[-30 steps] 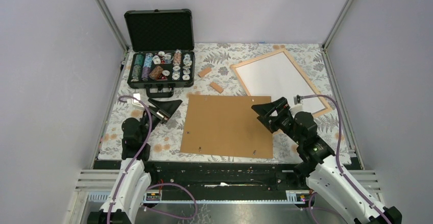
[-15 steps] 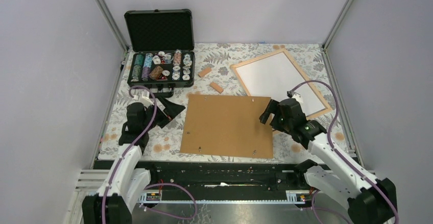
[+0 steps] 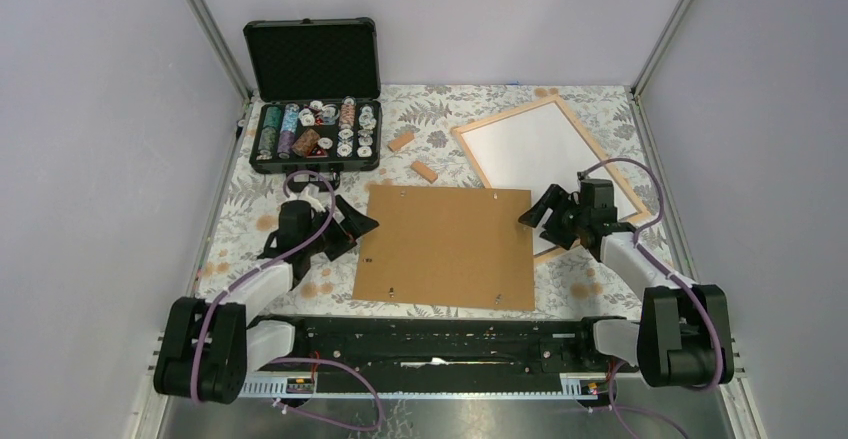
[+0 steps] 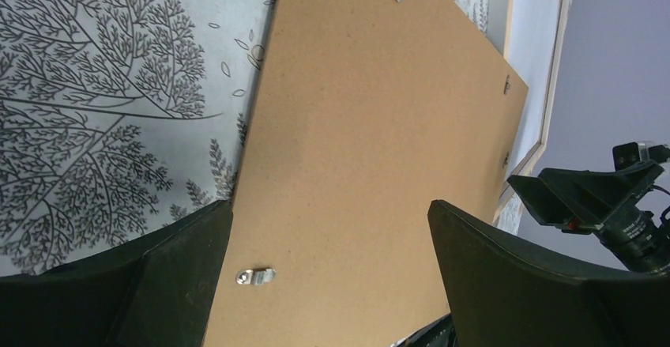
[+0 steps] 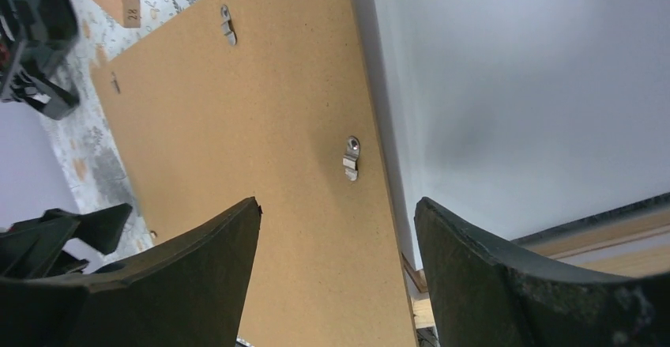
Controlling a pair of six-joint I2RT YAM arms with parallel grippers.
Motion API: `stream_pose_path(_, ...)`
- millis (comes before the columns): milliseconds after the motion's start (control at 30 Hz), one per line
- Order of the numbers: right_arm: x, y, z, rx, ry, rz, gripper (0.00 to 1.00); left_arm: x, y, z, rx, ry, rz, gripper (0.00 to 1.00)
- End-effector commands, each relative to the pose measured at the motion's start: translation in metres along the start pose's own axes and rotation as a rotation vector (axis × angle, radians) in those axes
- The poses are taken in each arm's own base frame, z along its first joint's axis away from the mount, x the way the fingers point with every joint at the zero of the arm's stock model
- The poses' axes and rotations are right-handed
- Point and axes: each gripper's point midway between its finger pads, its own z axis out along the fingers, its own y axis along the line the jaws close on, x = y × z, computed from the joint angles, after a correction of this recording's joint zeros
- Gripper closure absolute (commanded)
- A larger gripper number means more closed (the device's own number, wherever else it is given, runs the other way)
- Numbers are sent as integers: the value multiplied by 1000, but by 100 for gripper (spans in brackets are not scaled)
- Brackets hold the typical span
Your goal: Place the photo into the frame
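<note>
In the last second both your arms have dropped low to the desk (image 3: 440,119). Your left hand (image 3: 358,221) is now at the left edge of the brown backing board (image 3: 445,244), jaws wide open. Your right hand (image 3: 540,214), at the board's right edge, centre-right of the top view, also has its jaws apart, gripping nothing. The photo (image 3: 540,149) lies white back up inside the frame (image 3: 468,139) at upper right. The board looks like your next job.
</note>
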Motion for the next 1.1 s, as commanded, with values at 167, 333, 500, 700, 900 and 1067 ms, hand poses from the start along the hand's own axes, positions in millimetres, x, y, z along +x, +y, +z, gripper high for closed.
stream_pose_path(167,5,13,3,-230,42,1,22,-8,0,19,53,-53,6,1)
stream_pose_path(333,17,16,6,-292,76,14,23,4,7,26,61,-10,-26,1)
stream_pose_path(500,22,29,6,-395,114,12,26,12,13,31,60,22,-39,1)
stream_pose_path(700,24,59,-12,-582,144,73,39,13,14,30,77,13,-31,1)
stream_pose_path(900,21,83,-39,-717,114,74,47,13,8,28,120,-7,-15,1)
stream_pose_path(1067,12,92,-51,-733,68,102,58,12,6,27,141,-18,-9,1)
